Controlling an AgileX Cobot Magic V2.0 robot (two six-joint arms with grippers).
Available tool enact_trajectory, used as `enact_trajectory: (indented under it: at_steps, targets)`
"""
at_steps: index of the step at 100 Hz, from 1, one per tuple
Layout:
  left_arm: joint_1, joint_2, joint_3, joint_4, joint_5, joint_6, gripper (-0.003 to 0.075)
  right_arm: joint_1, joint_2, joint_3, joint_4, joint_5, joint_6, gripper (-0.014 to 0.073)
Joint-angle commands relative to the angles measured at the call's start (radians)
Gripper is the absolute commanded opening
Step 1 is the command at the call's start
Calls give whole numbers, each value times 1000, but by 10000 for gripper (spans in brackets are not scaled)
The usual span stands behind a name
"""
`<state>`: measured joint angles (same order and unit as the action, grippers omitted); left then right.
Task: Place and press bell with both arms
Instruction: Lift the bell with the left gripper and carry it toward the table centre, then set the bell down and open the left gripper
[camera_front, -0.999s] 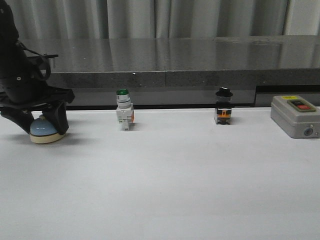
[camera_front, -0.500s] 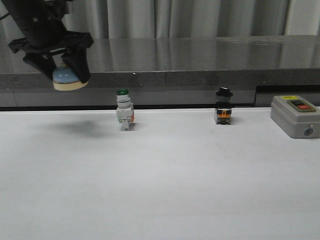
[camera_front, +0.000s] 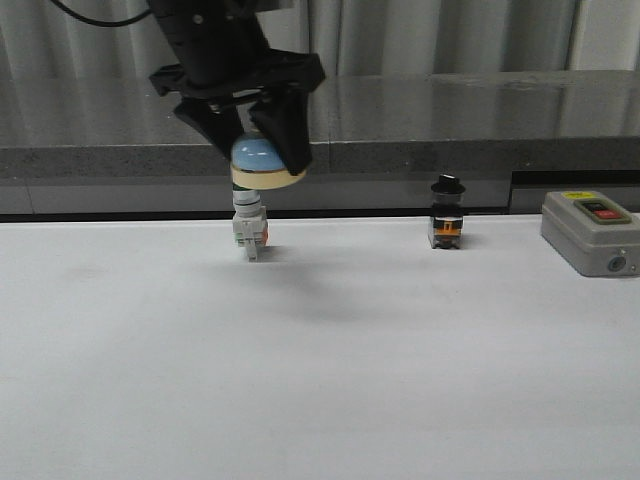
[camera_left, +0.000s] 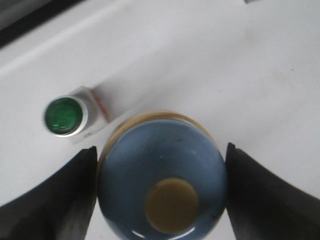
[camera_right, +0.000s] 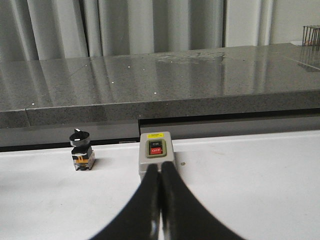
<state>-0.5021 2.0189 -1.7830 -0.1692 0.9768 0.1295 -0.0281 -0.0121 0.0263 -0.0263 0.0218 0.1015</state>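
One bell (camera_front: 268, 163) hangs upright, clamped by its blue dome in the left claw (camera_front: 258, 150) high above the worktop (camera_front: 400, 340), over the green-capped switch (camera_left: 65, 116), while the right claw (camera_right: 160, 200) waits pinched together far to the right

light: even, overhead | shadows: soft on table (camera_front: 330, 380) | glare: stone counter (camera_right: 200, 70) — sheen | wrist close-up — blurred

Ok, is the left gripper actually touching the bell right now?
Touching. In the left wrist view both fingers press against the sides of the bell; the front view shows the left gripper holding it aloft.
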Motion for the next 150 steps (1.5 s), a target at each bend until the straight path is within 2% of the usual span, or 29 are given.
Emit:
enact_trajectory:
  at_steps: [1, 30, 67, 76, 91, 97, 137, 150]
  targets:
    - [-40, -44, -31, -6, -27, 0, 248, -4, -12, -14, 2, -87, -1, -61]
    - [-123, 2, -29, -5, -28, 0, 248, -4, -12, -14, 2, -87, -1, -61]
    - [-166, 101, -29, -50, -26, 29, 260, -4, -12, -14, 2, -87, -1, -61]
    - [-166, 114, -29, -77, -26, 52, 321, -4, -12, -14, 2, -87, -1, -61]
    - [-166, 114, -32, -108, -26, 73, 510, -4, -12, -14, 2, -87, -1, -61]
    - [-166, 114, -32, -108, -25, 73, 538, -4, -12, -14, 2, -87, -1, -61]
    - [-166, 89, -32, -98, -22, 73, 526, -4, -12, -14, 2, -87, -1, -61]
    - [-163, 51, -32, -80, -26, 73, 438, -4, -12, -14, 2, -87, -1, -61]
